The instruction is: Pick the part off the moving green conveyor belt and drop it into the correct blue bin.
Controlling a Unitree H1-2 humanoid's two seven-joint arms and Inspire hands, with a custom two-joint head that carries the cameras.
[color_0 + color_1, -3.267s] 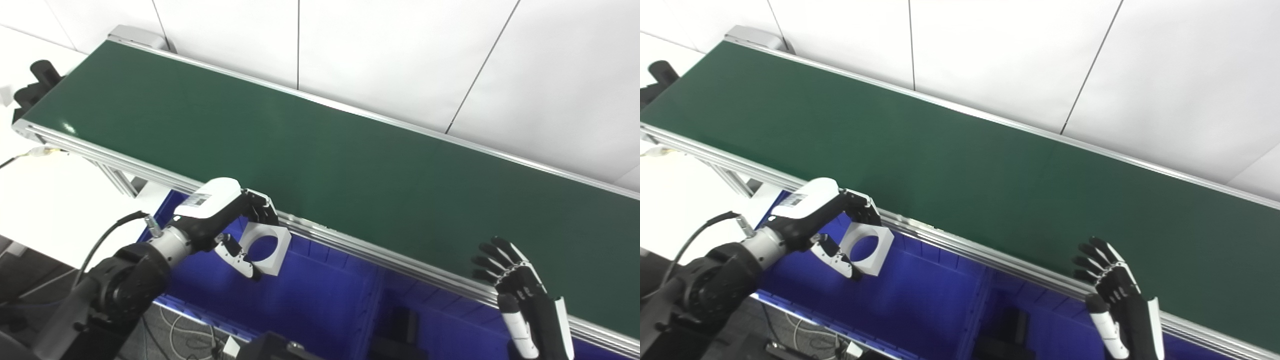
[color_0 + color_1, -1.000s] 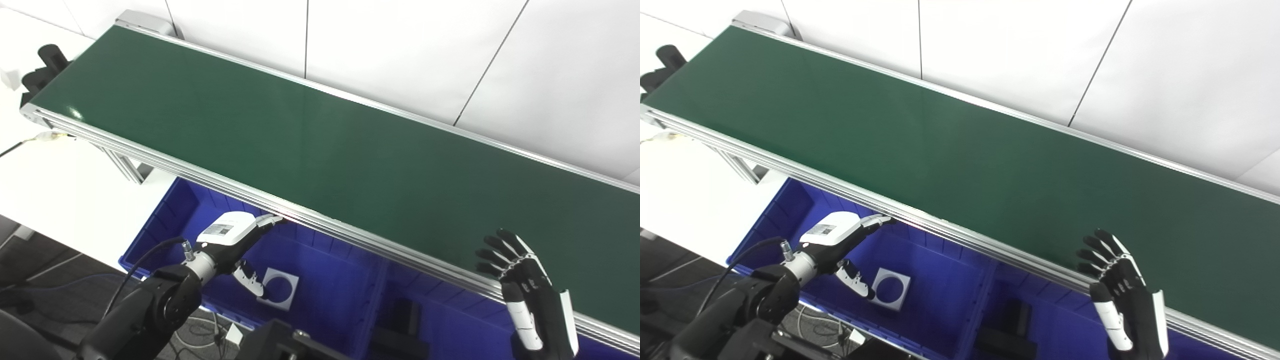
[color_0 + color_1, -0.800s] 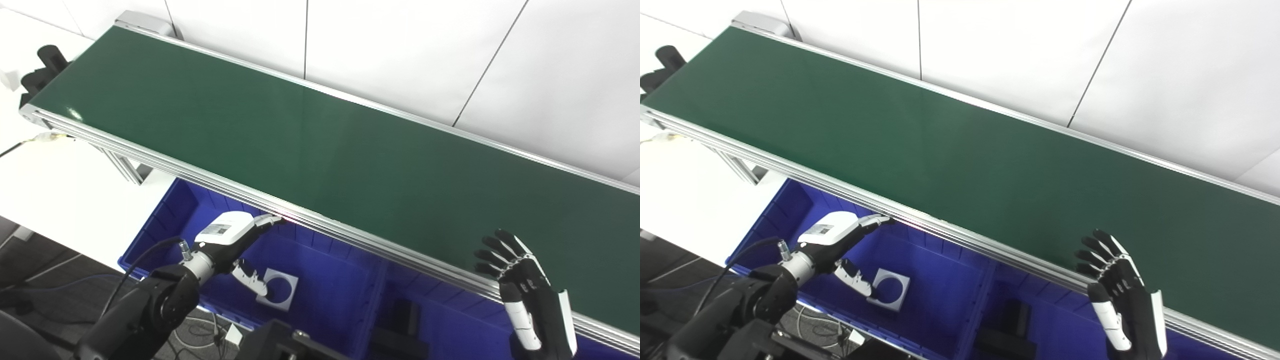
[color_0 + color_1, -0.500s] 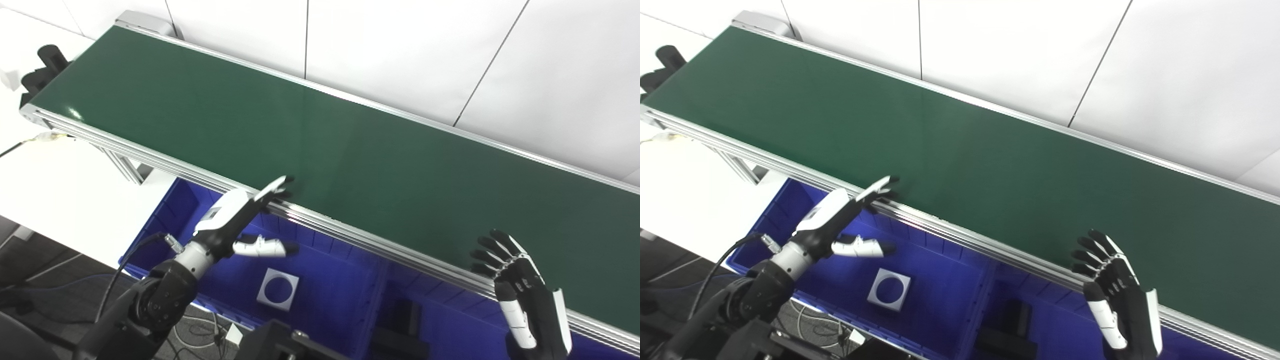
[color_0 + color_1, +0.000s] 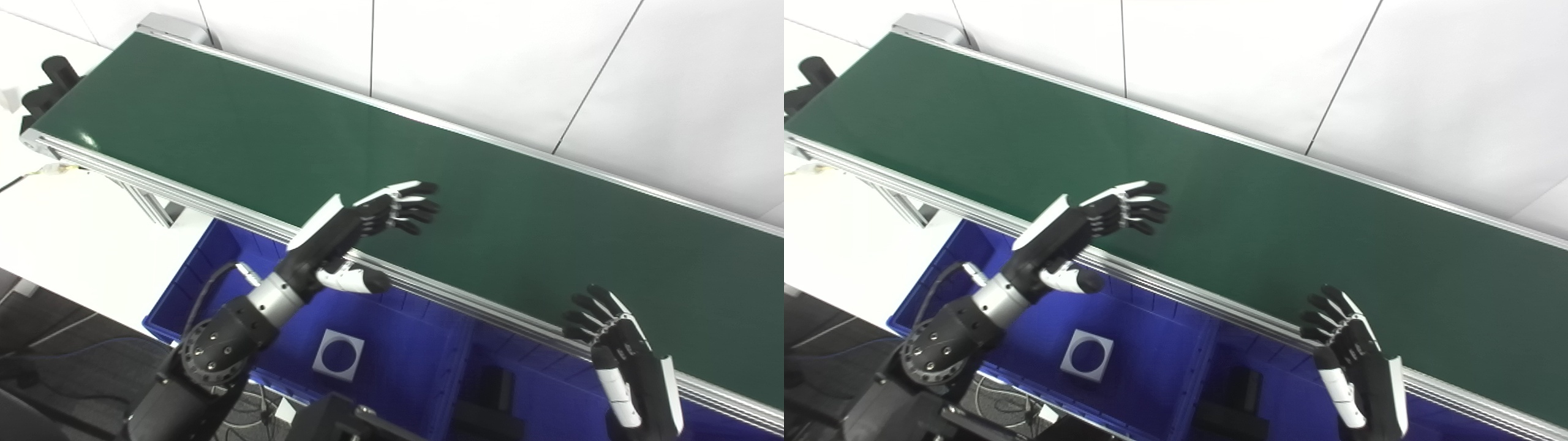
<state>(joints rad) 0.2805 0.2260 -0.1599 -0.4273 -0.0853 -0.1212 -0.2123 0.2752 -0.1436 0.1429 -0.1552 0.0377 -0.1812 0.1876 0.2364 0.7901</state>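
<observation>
A white square part [image 5: 338,355] with a round hole lies flat on the floor of the blue bin [image 5: 422,331], at six o'clock from the left hand [image 5: 361,223]. That hand hangs over the near edge of the green belt [image 5: 306,147], fingers spread, holding nothing. At four o'clock, the right hand [image 5: 625,352] is likewise spread and empty.

A: Where's the white part [image 5: 338,355]?
B: Flat on the floor of the left blue bin [image 5: 184,288], below the green conveyor belt's [image 5: 306,147] near rail.
A: And each robot hand?
B: The left robot hand [image 5: 361,223] hangs over that rail, fingers spread, empty. The right robot hand [image 5: 625,358] is open just before it.
</observation>
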